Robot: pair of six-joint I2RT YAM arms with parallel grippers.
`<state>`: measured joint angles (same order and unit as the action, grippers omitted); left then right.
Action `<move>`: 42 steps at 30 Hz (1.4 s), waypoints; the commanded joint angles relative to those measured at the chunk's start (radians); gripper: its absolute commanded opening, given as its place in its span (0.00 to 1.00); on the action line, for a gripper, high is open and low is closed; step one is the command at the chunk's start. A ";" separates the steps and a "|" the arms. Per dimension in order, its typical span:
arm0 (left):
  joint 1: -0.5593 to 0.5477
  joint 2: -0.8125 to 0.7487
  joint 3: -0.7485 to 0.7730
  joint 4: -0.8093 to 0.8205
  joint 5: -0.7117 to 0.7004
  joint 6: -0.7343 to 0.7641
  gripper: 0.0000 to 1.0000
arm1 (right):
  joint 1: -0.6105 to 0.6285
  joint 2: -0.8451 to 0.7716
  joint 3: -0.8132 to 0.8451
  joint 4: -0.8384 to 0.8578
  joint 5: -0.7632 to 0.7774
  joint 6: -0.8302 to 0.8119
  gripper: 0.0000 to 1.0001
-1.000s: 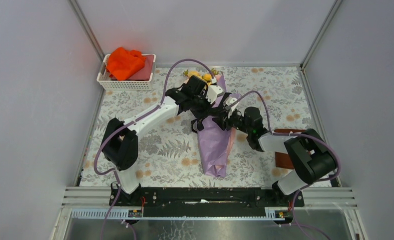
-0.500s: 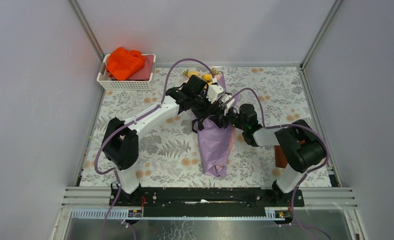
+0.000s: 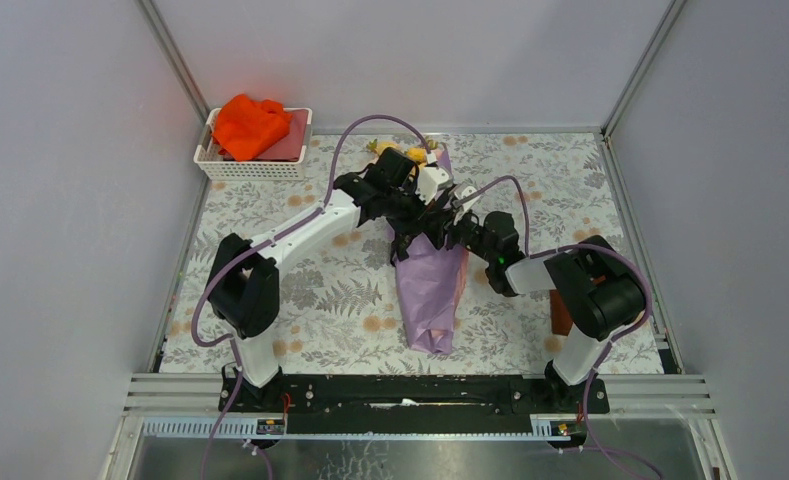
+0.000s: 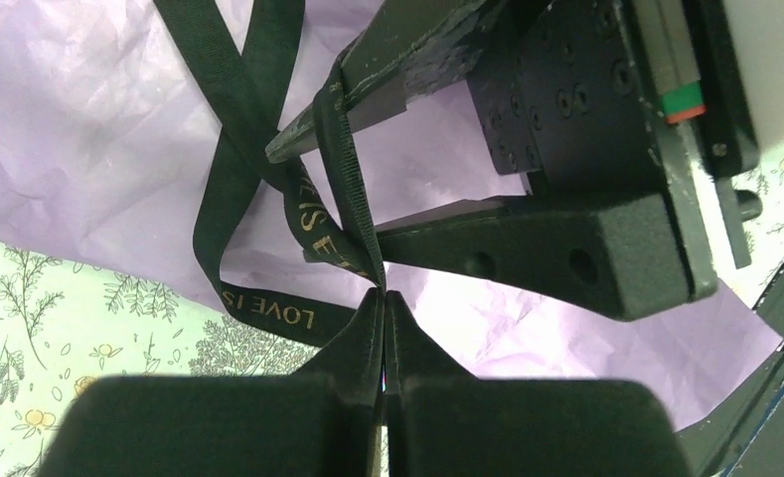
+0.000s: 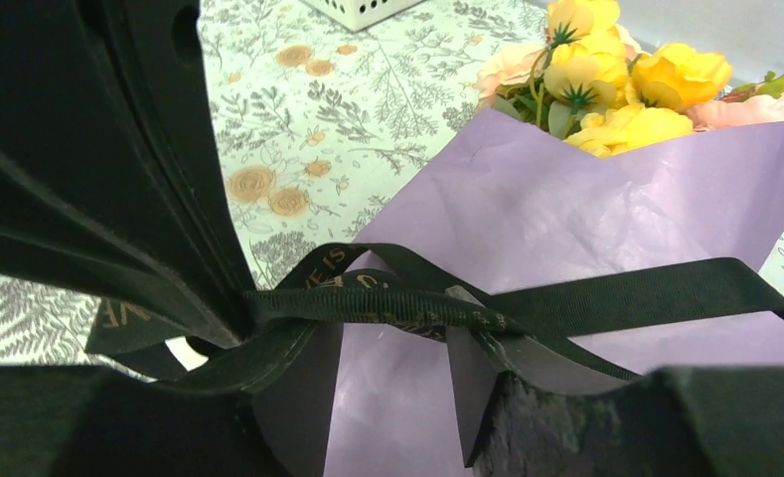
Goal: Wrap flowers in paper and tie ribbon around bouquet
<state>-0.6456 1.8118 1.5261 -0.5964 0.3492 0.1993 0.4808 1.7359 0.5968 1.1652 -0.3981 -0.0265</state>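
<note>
The bouquet [image 3: 430, 285] lies mid-table, a lavender paper [image 5: 566, 209] cone with the yellow and pink flowers [image 5: 606, 84] at its far end. Both grippers meet over its upper half. My left gripper [image 4: 384, 296] is shut, and a strand of the black ribbon [image 4: 258, 303] with gold lettering runs into its tips. From there the ribbon [image 5: 626, 293] stretches across the outside of my right gripper's fingers [image 4: 527, 248]. My right gripper [image 5: 388, 333] is open with the ribbon running across the gap in front of the paper. In the top view my left gripper [image 3: 432, 205] and right gripper [image 3: 450, 222] nearly touch.
A white basket [image 3: 255, 168] at the back left holds an orange cloth [image 3: 250, 125]. A brown pad [image 3: 567, 320] lies under my right arm at the right. Grey walls close off the floral table [image 3: 300, 300] on three sides.
My right arm has moved a little farther back, and its jaws have spread wider under the ribbon. The left gripper has stayed shut in place.
</note>
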 commanded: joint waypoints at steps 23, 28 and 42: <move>0.003 0.043 0.046 0.086 -0.117 0.026 0.00 | -0.008 -0.212 0.113 -0.746 -0.087 0.143 0.00; -0.006 0.034 0.030 -0.029 -0.030 0.049 0.25 | -0.023 -0.187 0.142 -0.934 -0.127 0.165 0.00; 0.065 -0.004 0.056 -0.036 -0.120 0.070 0.68 | -0.027 -0.180 0.124 -0.966 -0.165 0.166 0.00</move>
<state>-0.6308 1.8263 1.5757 -0.7395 0.3347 0.2977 0.4583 1.5570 0.7017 0.2085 -0.5293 0.1379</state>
